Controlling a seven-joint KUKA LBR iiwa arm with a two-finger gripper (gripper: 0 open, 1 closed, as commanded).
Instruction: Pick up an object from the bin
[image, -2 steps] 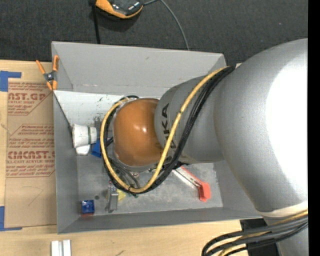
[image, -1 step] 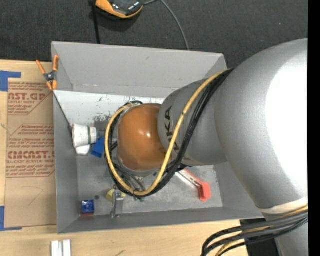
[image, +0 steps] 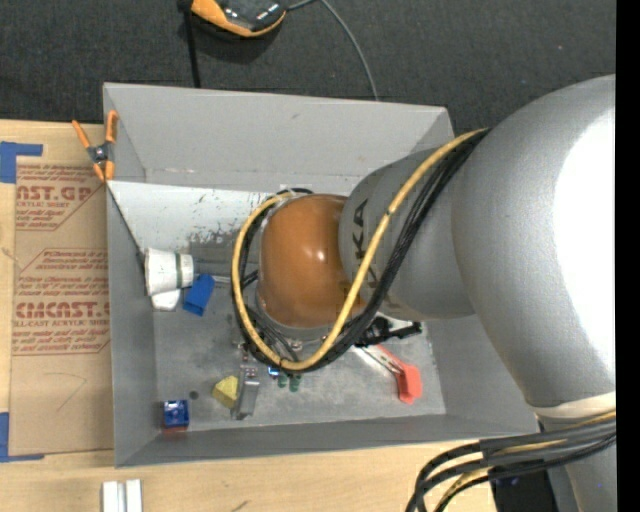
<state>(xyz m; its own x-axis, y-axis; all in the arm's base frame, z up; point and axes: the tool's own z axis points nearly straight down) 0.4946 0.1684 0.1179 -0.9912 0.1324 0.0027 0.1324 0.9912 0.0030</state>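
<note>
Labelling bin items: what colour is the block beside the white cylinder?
The block is blue, camera view.

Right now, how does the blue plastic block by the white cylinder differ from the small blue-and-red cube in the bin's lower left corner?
The blue plastic block is bigger than the small blue-and-red cube. The block is plain blue; the cube shows red along its bottom. The block lies right beside the white cylinder; the cube lies alone. Both are blocky and sit on the bin's left.

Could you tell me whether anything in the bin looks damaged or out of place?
Nothing stands out. The white plastic cylinder and blue block lie near the grey metal bin's left wall, the yellow wedge by the gripper.
</note>
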